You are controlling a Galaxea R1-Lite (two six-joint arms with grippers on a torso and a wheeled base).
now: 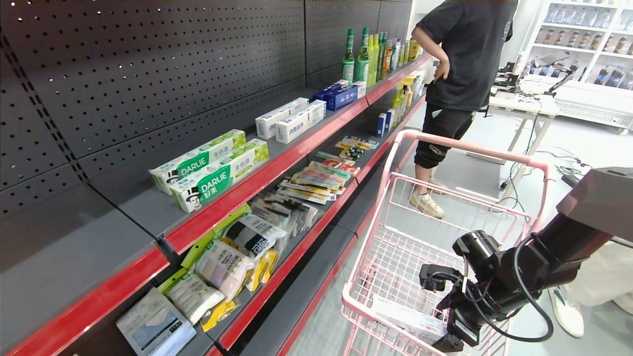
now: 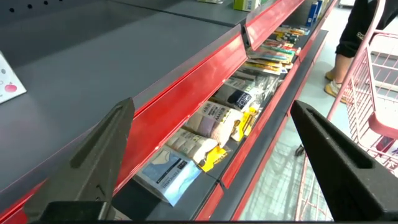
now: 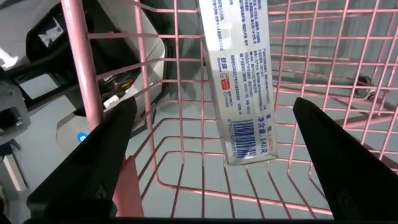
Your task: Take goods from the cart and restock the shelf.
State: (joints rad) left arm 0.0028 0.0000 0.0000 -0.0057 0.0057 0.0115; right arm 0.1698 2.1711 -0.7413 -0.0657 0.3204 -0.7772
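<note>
Right gripper (image 3: 214,104) is hanging down inside the pink cart (image 1: 469,150), jaws spread wide with nothing in them, sitting right above a long white box (image 3: 239,74) that's lying flat on the wire bottom at the end nearest the robot. Left gripper (image 2: 212,106) is also gaping wide and gripping nothing, hovering by the red front edge of the grey upper shelf (image 1: 74,237). Green-and-white toothpaste boxes (image 1: 212,168) are lying further along that shelf, and bagged goods (image 1: 225,267) are sitting on the tier below
</note>
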